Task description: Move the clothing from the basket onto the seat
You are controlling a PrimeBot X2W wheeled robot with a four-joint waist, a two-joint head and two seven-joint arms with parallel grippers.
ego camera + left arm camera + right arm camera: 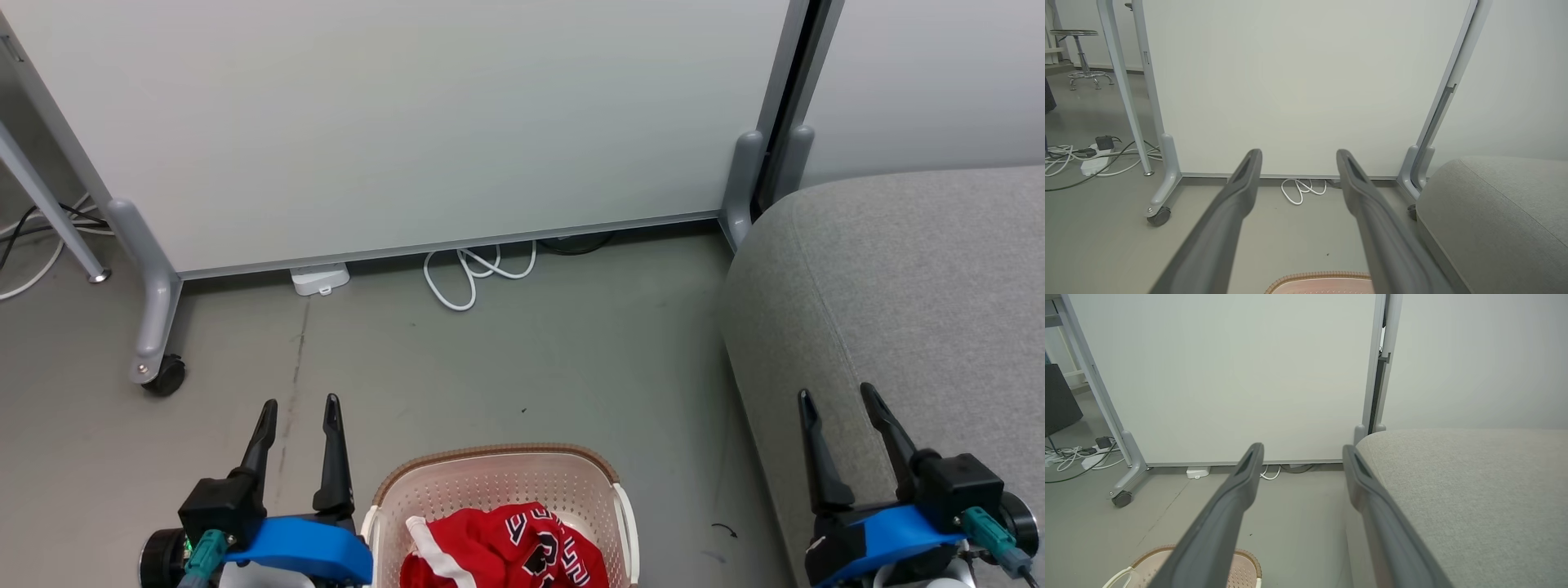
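Inside the laundry basket (498, 452), a cream perforated tub with a brown woven-look rim, lies the clothing (506, 547): red fabric with white trim, bunched against the basket wall nearest the robot. Black-and-white block lettering faces up on its right part. Whether this is one garment or two cannot be told. The basket stands on the grey floor (531, 359). Just left of the basket hovers the left gripper (300, 403), its two long dark fingers spread wide with nothing between them, tips reaching past the basket's far rim. Well to the right of the basket, the right gripper (837, 390) is likewise spread wide and empty, its fingers over the near edge of the seat (914, 278). That seat, a large light-grey upholstered cushion with a rounded corner, sits to the right of the basket, with a strip of bare floor between the two. Beyond the basket a pale rolling partition panel (408, 122) stands on grey legs. One black caster (166, 377) lies beyond the basket and to its left. Straight beyond the basket, at the panel's foot, lie a looped white cable (473, 273) and a small white box (320, 279).
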